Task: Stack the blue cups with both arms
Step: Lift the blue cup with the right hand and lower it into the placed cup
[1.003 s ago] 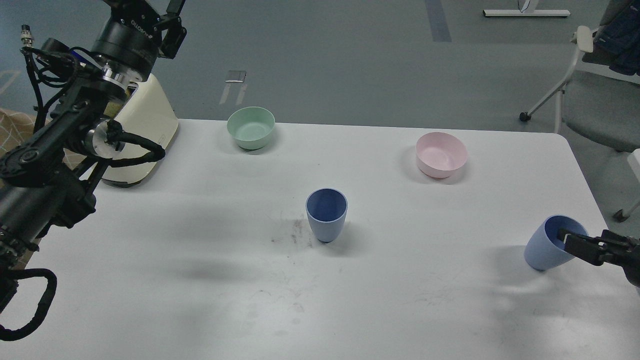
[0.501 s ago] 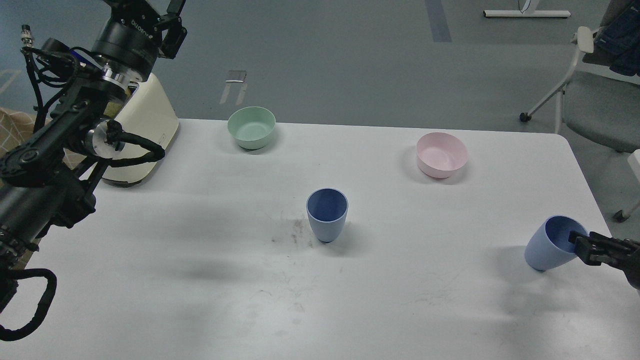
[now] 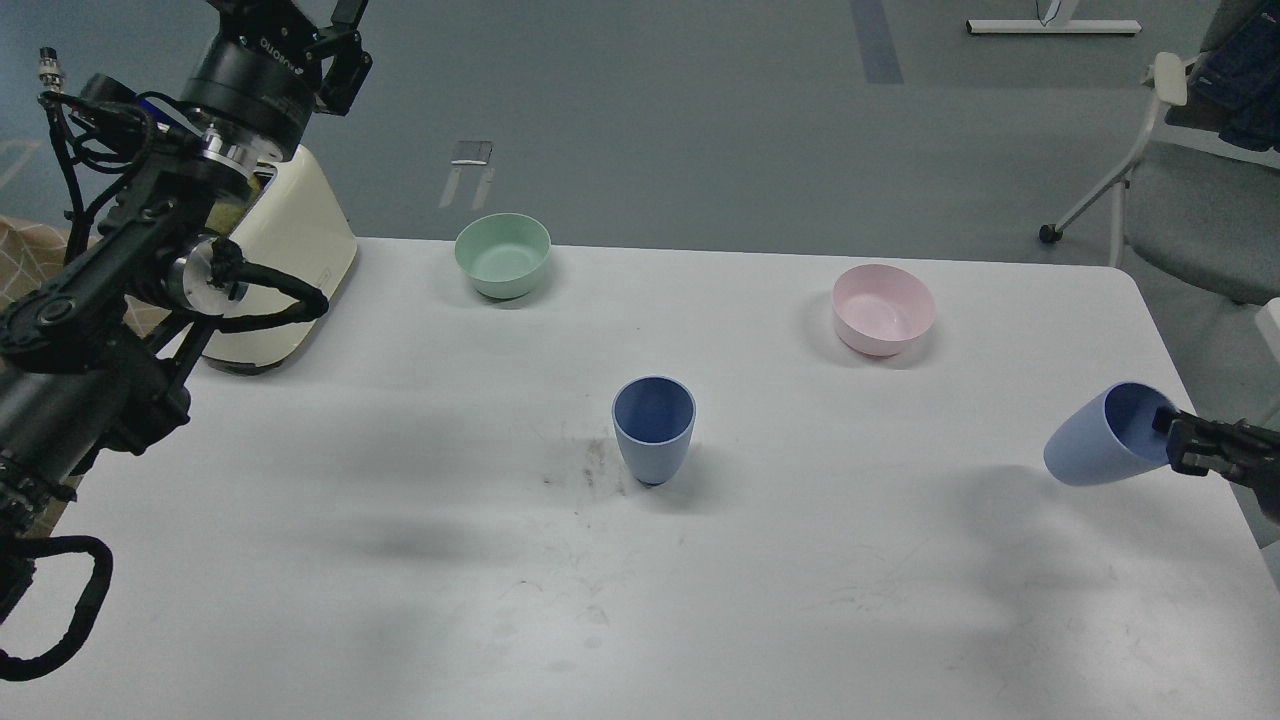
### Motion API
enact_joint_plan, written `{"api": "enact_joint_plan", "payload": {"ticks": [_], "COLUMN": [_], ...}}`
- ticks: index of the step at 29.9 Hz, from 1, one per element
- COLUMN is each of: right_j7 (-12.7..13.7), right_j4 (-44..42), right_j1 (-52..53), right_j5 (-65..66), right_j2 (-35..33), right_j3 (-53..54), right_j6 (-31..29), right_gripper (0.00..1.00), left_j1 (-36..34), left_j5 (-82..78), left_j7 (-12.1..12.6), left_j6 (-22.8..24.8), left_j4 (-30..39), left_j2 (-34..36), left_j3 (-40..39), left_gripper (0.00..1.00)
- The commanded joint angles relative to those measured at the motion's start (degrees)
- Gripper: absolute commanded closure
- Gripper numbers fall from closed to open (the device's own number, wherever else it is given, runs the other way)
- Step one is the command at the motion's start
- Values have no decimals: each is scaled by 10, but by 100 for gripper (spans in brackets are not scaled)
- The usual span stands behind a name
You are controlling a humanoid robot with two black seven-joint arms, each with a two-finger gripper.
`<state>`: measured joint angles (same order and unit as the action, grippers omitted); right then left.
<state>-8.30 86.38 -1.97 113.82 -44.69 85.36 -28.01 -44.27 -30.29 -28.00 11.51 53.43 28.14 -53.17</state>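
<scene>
The robot's left arm (image 3: 120, 290) is a black, jointed structure of thick cylindrical housings, with a bright silver metal ring between two segments and a round silver cap on one joint. White lettering marks the uppermost black cylinder. Black corrugated cable loops run exposed along the arm. The right arm (image 3: 1235, 455) shows only a slim black end with blocky, angular parts.
</scene>
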Motion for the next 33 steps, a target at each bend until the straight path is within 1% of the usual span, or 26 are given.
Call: {"api": "enact_joint_plan", "payload": {"ticks": [1, 5, 7, 8, 11, 13, 17, 21, 23, 33], "right_j7": [2, 4, 2, 1, 5, 7, 26, 25, 25, 29], "right_j4": [2, 1, 2, 4, 23, 32, 41, 40, 40, 35], "right_j1": [70, 216, 259, 299, 371, 387, 437, 468, 485, 494], "right_j5": [-49, -59, -61, -64, -69, -69, -68, -68, -67, -62], "right_j2": [-5, 2, 16, 42, 92, 108, 169, 169, 169, 175], "right_j3": [6, 0, -13, -37, -112, -144, -255, -340, -402, -486], "right_j6": [0, 0, 0, 0, 0, 0, 0, 0, 0, 0], "right_gripper": [100, 100, 100, 100, 100, 100, 100, 100, 100, 100], "left_j1": [0, -1, -1, -1, -1, -1, -3, -5, -6, -7], "left_j5": [1, 1, 1, 1, 13, 21, 26, 26, 27, 27], "left_j7": [0, 0, 0, 0, 0, 0, 0, 0, 0, 0], "left_j6": [0, -3, -2, 0, 0, 0, -3, -3, -5, -7], "left_j4": [0, 0, 0, 0, 1, 1, 1, 1, 1, 1], "left_j2": [1, -1, -2, -3, -4, -4, -3, -3, -4, -12], "left_j3": [0, -1, -1, -1, -4, -5, -5, -6, -7, -12], "left_gripper": [3, 3, 3, 3, 2, 2, 2, 2, 2, 2]}}
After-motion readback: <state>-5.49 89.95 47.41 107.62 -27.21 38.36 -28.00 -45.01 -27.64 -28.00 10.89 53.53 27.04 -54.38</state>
